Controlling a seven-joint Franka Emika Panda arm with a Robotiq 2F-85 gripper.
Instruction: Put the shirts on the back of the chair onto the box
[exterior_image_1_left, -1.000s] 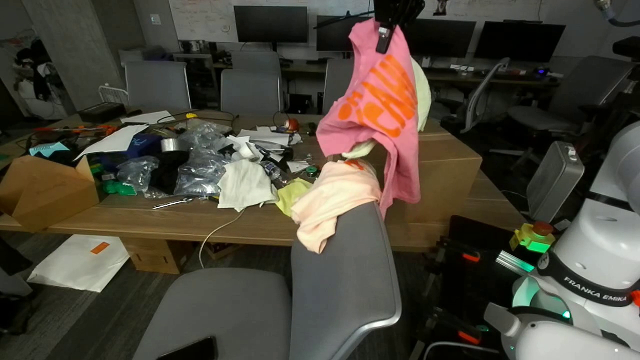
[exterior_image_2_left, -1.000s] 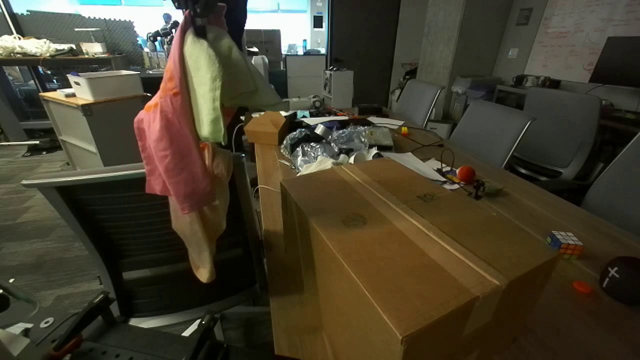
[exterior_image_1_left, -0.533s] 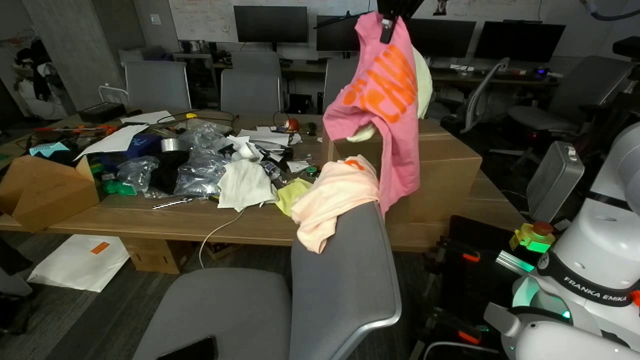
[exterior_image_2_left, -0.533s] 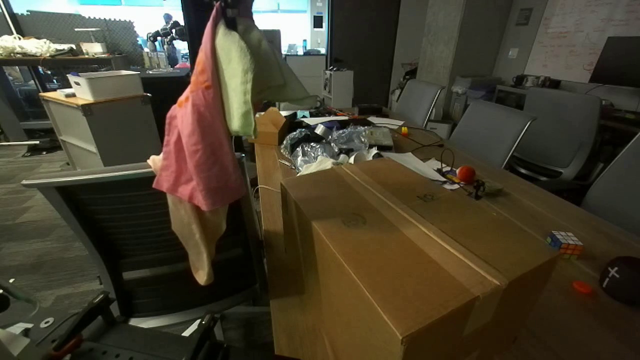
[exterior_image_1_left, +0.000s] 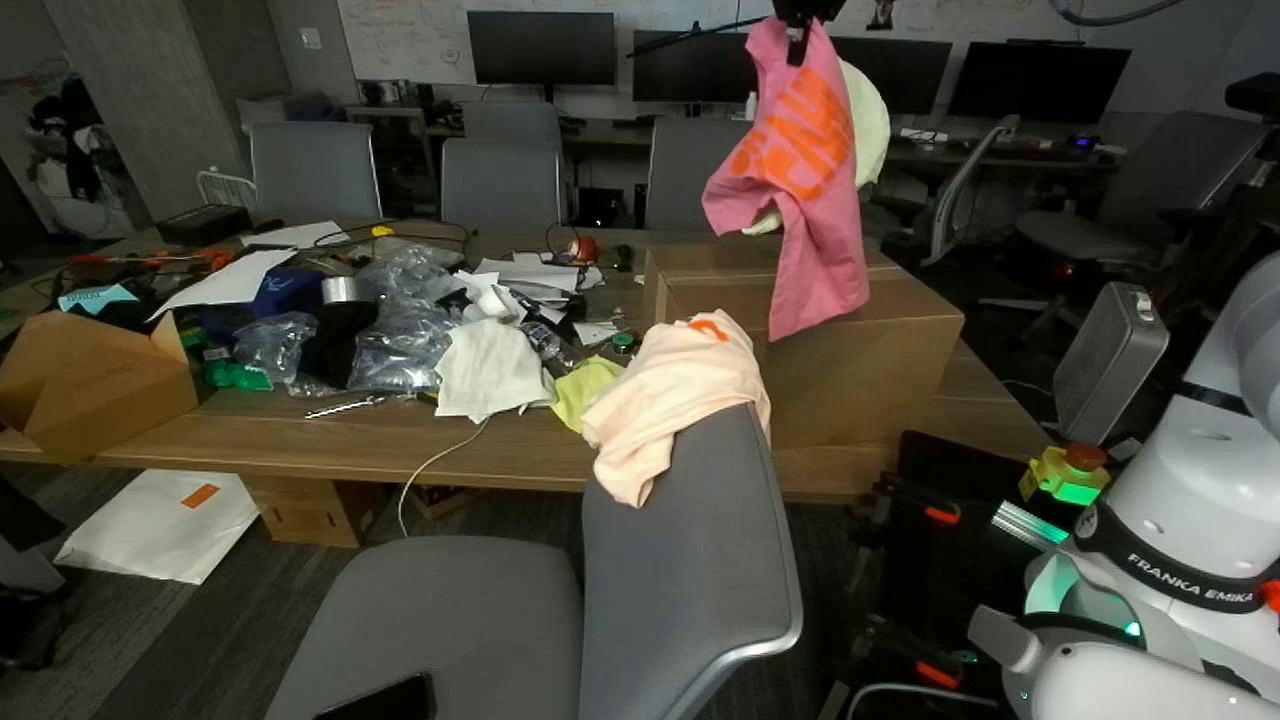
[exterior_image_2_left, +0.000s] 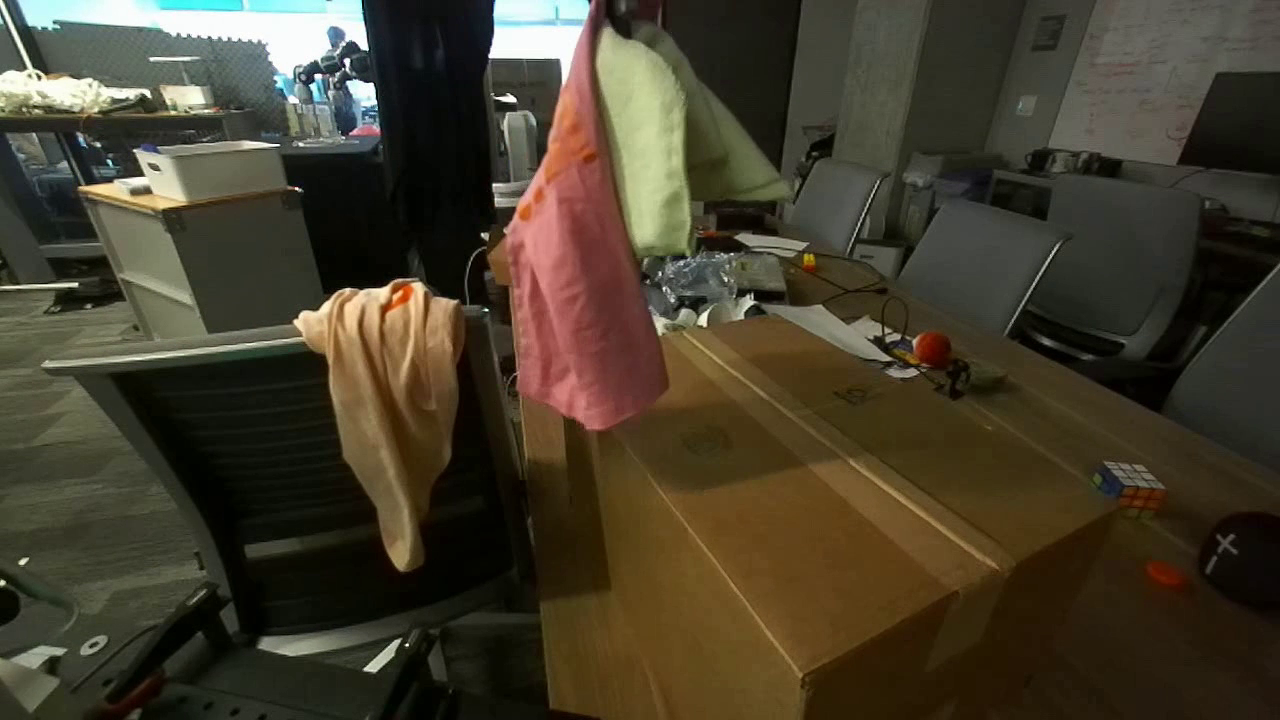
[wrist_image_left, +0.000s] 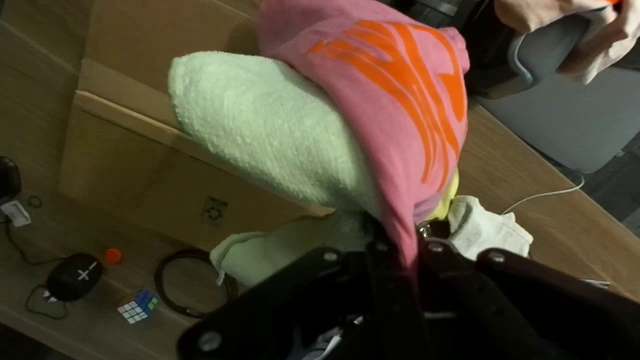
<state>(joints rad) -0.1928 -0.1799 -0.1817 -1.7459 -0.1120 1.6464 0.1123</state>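
Jaws pinch a pink shirt (exterior_image_2_left: 590, 310) and a pale green cloth (exterior_image_2_left: 648, 140); lower than them stand the box (exterior_image_2_left: 820, 520) and the chair (exterior_image_1_left: 690, 570), a peach shirt (exterior_image_1_left: 685, 380) over its back.

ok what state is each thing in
Pink shirt with orange lettering: hanging
Pale green fuzzy cloth: hanging
Black gripper: shut on both
Nearest grey office chair: upright
Peach shirt: draped over that chair's back
Large brown cardboard box: closed, taped
Red-topped yellow button: lit green
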